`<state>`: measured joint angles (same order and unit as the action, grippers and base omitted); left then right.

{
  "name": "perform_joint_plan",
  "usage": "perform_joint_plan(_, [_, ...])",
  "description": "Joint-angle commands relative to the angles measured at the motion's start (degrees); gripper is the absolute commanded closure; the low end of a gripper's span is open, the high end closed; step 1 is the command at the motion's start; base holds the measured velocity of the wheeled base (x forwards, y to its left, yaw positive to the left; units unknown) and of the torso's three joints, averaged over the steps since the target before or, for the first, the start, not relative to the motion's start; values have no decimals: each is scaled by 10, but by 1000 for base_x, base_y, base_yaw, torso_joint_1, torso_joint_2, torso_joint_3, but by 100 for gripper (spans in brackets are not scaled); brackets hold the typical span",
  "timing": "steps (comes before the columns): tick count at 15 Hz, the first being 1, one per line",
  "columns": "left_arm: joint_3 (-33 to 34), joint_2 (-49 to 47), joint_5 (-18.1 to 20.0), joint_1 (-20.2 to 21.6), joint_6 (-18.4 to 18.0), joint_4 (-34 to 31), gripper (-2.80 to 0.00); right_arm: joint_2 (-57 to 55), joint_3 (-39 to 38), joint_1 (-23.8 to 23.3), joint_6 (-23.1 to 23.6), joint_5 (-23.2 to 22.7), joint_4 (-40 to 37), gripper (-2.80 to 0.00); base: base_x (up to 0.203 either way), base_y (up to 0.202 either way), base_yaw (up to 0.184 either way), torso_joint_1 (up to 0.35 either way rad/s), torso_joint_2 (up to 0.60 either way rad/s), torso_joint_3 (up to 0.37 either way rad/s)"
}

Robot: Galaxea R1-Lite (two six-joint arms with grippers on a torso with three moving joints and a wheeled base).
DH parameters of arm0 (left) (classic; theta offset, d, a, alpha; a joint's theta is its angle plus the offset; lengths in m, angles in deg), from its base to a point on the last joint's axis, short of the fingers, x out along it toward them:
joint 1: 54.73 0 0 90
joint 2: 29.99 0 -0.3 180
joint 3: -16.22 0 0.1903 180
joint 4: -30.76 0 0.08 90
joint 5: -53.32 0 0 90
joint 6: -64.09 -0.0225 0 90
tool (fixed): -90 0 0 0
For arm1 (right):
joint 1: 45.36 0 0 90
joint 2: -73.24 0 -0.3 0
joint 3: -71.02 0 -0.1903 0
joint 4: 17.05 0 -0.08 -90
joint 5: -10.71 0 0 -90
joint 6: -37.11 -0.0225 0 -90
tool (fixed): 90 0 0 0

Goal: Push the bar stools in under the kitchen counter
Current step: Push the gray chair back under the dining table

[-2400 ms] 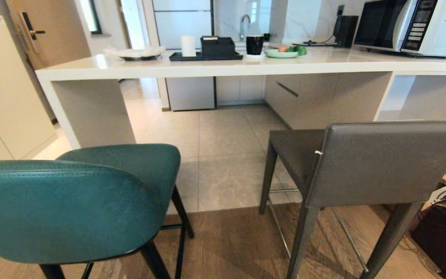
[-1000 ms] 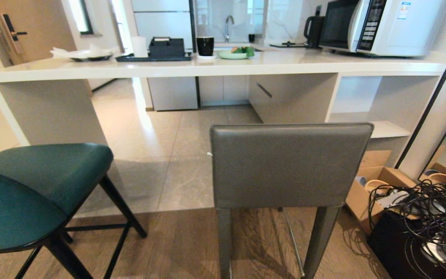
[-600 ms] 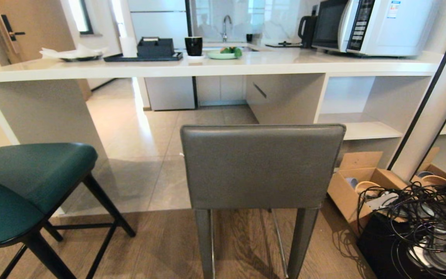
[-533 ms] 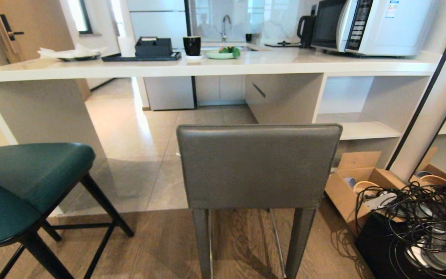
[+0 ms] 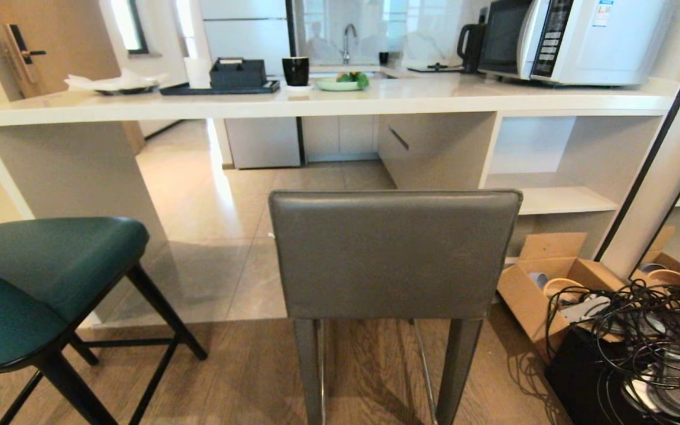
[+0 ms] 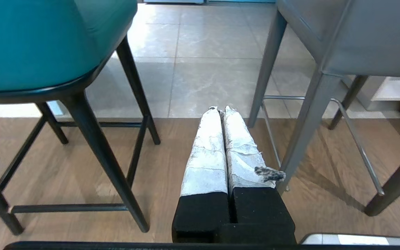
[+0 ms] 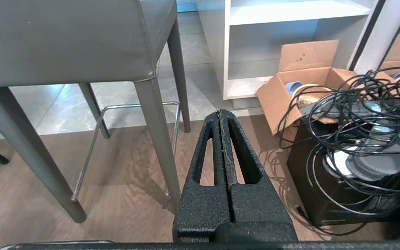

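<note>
You are looking straight at the back of the dark grey stool (image 5: 395, 254), which is standing on the wood floor (image 5: 369, 378) in front of the worktop (image 5: 328, 100), its seat not yet under the slab. The teal stool (image 5: 45, 277) is sitting off to your left, turned at an angle, also out on the wood floor and well short of the worktop's end panel (image 5: 74, 171). Between the two stools the tiled floor (image 5: 239, 206) is showing open.

Your left gripper (image 6: 219, 110) is hanging low between the teal stool's black legs and the grey stool's tapered legs, its taped fingers (image 6: 207, 146) pressed together and holding nothing. Your right gripper (image 7: 219, 111) is hanging low just beside the grey stool's rear leg, its black fingers (image 7: 241, 149) likewise closed on nothing. Neither one is touching a stool.

On the worktop a microwave (image 5: 582, 38), a black cup (image 5: 296, 71), a green plate (image 5: 340, 84) and a black tray (image 5: 222, 88) are standing. To your right a cardboard box (image 5: 546, 283) and a tangle of black cables (image 5: 647, 319) are lying near the shelf unit; what is under the cables is probably a black box, though it is hard to make out.
</note>
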<state>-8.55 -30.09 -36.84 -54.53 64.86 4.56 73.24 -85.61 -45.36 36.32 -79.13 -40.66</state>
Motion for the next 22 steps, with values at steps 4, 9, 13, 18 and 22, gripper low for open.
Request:
perform_joint_plan(4, [0,0,0,0,0,-1,0,-1,-1,-1,0,0,0,0,77,0,0,-2,1,2])
perform_joint_plan(9, [0,0,0,-1,0,-1,0,-1,-1,-1,0,0,0,0,195,0,0,4,4,1])
perform_joint_plan(13, [0,0,0,-1,0,0,0,-1,-1,-1,0,0,0,0,100,0,2,3,2,3])
perform_joint_plan(18, [0,0,0,-1,0,0,0,-1,-1,-1,0,0,0,0,0,0,0,0,0,0])
perform_joint_plan(22, [0,0,0,0,-2,-1,0,0,2,-1,9,0,0,0,0,0,0,0,0,0])
